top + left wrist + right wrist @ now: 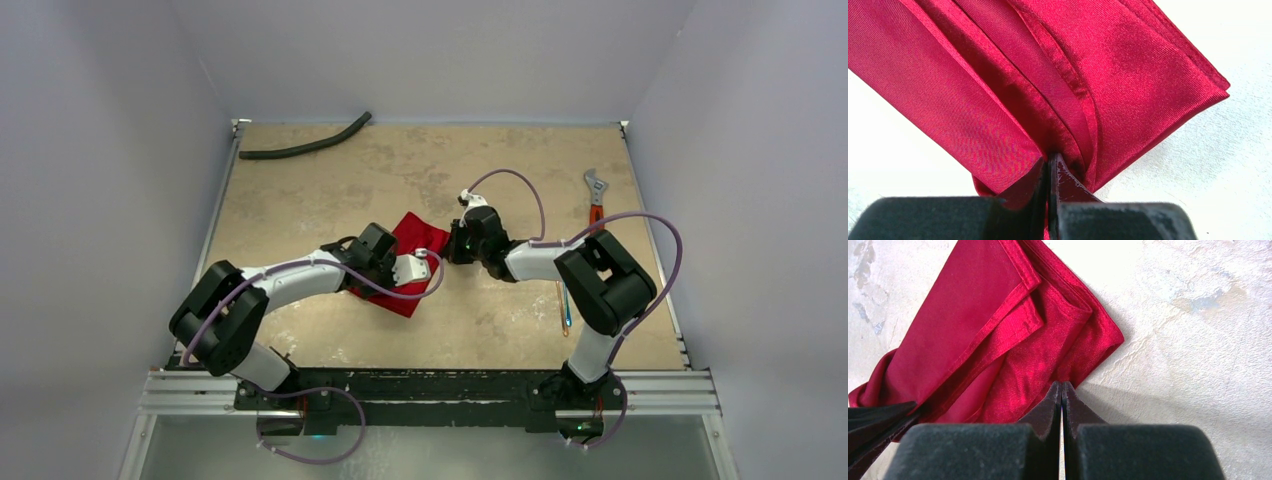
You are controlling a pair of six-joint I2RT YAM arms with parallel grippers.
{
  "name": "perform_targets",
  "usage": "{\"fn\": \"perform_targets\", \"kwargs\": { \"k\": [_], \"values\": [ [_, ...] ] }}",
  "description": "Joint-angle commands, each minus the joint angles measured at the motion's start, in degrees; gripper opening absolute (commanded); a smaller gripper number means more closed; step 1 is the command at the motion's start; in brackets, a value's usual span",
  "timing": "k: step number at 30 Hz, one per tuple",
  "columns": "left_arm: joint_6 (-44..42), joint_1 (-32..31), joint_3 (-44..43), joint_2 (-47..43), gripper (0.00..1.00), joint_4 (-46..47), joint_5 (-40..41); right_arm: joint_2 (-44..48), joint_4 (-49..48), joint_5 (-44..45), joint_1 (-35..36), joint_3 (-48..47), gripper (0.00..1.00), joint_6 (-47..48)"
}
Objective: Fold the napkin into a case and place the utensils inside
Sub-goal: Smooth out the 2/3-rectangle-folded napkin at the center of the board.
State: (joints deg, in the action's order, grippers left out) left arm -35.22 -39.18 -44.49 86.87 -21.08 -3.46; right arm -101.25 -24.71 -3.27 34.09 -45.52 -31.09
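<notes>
The red napkin (410,232) lies folded in several layers at the table's middle. My left gripper (424,265) is shut on the napkin's near edge (1128,65), with cloth pinched between the fingers (1064,180). My right gripper (449,249) is shut, and its fingertips (1054,401) press against the edge of the napkin (998,330). No cloth shows in the gap between them. The left fingers (875,422) show at the lower left of the right wrist view, holding the napkin's other end. The utensils (566,306) lie by the right arm, partly hidden by it.
A black curved hose (305,143) lies at the back left. An orange-handled wrench (595,195) lies at the back right. Grey walls close in the table (330,190) on three sides.
</notes>
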Motion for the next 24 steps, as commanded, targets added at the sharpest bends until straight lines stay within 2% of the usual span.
{"fn": "perform_targets", "kwargs": {
  "k": [1,7,13,17,24],
  "values": [
    [-0.6,-0.3,-1.3,-1.7,0.0,-2.1,-2.5,0.8,3.6,3.1,0.2,0.9,0.0,-0.3],
    [1.2,0.2,-5.0,-2.4,0.0,-3.6,-3.2,1.1,4.0,4.5,0.3,1.8,0.0,-0.6],
    [0.6,0.2,-1.8,-2.5,0.0,-2.0,-2.7,7.4,5.7,5.7,0.3,2.1,0.0,0.4],
    [0.7,-0.1,-0.2,-2.6,0.0,-0.6,-2.6,10.3,4.4,2.0,0.3,1.5,0.0,-0.5],
    [1.0,-1.2,0.4,-2.8,0.0,0.1,-2.4,6.1,1.6,-3.8,0.8,-0.9,0.0,-1.8]
  ]
}}
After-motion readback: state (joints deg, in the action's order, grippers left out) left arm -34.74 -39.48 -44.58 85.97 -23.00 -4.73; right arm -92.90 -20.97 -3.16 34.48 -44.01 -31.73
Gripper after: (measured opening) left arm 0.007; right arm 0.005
